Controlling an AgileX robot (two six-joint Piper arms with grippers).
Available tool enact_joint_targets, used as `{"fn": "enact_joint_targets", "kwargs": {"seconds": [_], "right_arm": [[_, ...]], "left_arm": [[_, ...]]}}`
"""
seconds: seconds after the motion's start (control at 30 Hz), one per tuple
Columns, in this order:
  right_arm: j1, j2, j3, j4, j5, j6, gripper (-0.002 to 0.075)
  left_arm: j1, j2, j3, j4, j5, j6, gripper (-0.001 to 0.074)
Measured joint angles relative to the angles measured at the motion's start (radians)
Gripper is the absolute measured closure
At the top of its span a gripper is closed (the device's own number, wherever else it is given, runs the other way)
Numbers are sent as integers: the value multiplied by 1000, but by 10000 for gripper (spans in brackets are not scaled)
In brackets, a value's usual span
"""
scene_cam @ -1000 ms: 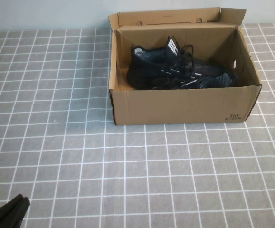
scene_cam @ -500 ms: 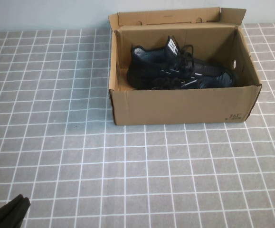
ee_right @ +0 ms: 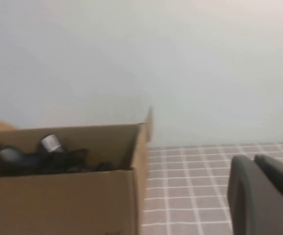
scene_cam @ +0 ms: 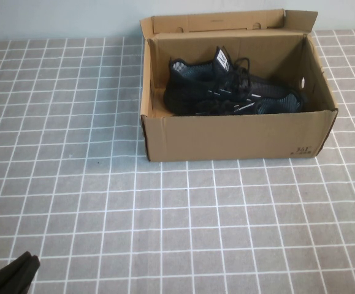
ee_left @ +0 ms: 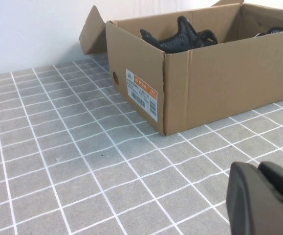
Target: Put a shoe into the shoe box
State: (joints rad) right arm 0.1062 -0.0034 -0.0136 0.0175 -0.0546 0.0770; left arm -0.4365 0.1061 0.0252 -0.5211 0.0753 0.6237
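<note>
Nothing has changed: the shoe [scene_cam: 226,89] stays in the shoe box [scene_cam: 238,136], far ahead of the left gripper [scene_cam: 11,277] and right gripper [ee_right: 266,196], both pressed together, so the task looks done.

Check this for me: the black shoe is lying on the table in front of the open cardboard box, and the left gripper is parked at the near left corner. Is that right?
Not quite. The shoe lies inside the open shoe box, not in front of it; the high view shows it. The left gripper is indeed at the near left corner. The right gripper shows only in its own wrist view.
</note>
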Motion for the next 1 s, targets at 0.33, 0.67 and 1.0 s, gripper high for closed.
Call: {"fn": "enact_joint_targets", "kwargs": {"seconds": [0.33,0.67,1.0], "right_arm": [[-102,-4,38,72,138,-4,742],[-102,-4,38,16,391,-7,742],[-102,-4,38,11,391,-7,742]], "left_arm": [[0,0,0,0,2,0,734],[0,0,2,0,2,0,734],[0,0,2,0,2,0,734]]}}
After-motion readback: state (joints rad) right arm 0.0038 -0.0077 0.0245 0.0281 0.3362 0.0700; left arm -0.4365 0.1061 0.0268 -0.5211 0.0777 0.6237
